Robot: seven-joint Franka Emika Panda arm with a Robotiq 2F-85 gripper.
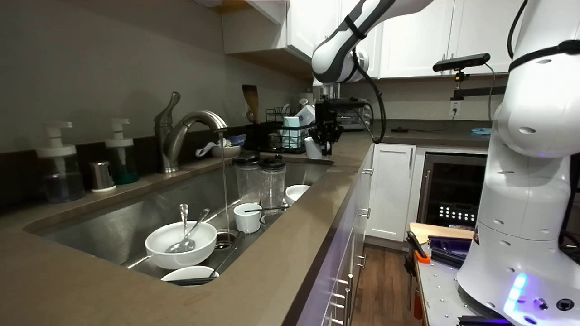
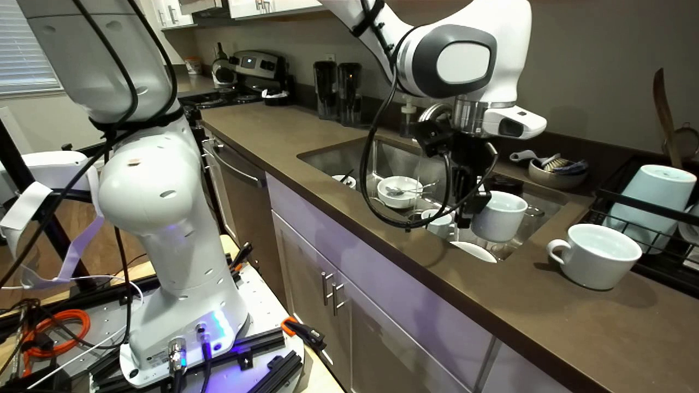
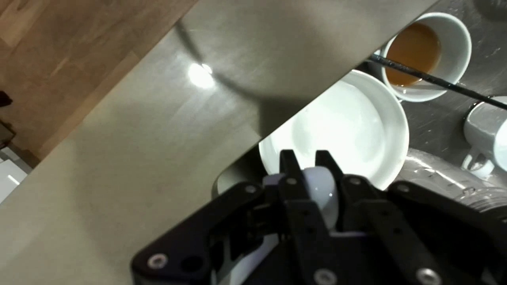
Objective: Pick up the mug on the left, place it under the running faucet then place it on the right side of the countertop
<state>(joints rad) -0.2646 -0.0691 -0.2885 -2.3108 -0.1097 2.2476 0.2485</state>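
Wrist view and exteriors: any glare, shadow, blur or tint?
Wrist view: bright glare spot and dark shadow on the smooth grey-brown stone countertop, black two-fingered claw slightly soft; in both exterior views, violet tint on flat white cabinet fronts.

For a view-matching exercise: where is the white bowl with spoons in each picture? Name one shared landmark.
In an exterior view: bowl, lower left.
In an exterior view: bowl, just right of centre.
Wrist view: not in it.
Shared landmark: countertop, in all three.
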